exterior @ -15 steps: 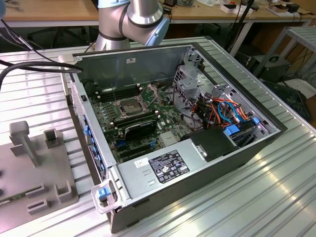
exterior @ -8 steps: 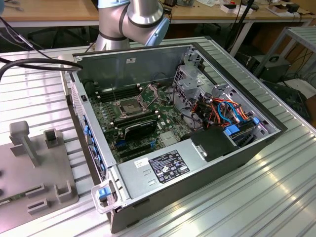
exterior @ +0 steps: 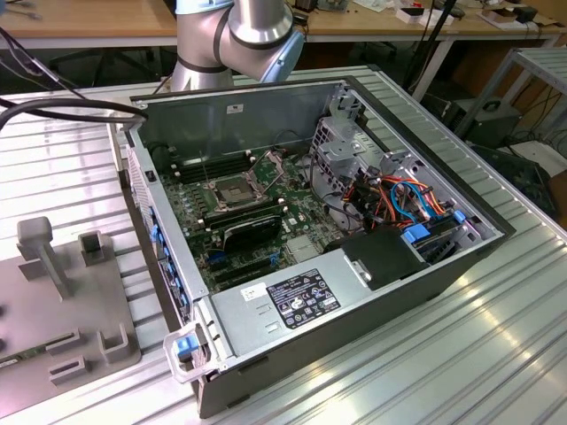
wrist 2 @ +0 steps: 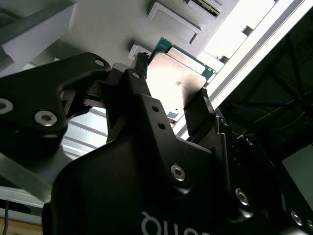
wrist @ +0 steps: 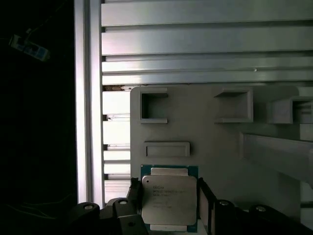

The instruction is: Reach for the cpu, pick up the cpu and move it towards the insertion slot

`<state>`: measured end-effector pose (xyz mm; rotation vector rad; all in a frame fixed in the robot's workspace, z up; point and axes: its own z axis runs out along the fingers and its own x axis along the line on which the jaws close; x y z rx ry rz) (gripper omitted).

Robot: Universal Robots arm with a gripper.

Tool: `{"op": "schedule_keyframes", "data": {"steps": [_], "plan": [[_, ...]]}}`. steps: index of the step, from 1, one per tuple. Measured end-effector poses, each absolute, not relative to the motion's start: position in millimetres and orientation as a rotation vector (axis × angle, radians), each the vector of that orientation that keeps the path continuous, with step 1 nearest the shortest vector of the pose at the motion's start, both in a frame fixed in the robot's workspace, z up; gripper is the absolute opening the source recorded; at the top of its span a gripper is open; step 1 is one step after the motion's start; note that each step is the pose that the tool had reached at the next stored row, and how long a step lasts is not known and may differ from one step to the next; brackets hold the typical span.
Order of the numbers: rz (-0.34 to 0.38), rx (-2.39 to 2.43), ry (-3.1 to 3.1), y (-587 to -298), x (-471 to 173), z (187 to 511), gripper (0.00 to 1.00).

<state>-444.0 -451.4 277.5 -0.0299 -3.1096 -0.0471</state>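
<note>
With the gripper [wrist: 167,195] clamped on two opposite edges, holds the cpu [wrist: 169,203] above the grey fixture [wrist: 220,147], near its edge by the ribbed table [wrist: 195,39]. Insertion slot [exterior: 232,192] well apart, inside the computer case [exterior: 292,97].

The black gripper [wrist 2: 173,81] has the cpu [wrist 2: 181,68] pinched between its fingers [wrist 2: 204,105], one on each opposite edge. The silvery face catches the light. The grey plastic fixture [wrist 2: 112,29] lies behind it, beside bright ribbed aluminium table [wrist 2: 254,44].
</note>
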Motion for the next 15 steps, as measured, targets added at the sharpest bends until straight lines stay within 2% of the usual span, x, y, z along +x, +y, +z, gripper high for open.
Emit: {"op": "schedule_keyframes", "data": {"steps": [15], "plan": [[-0.047, -0.030, -3.109, -451.4, -444.0, 285.0, 0.55]]}}
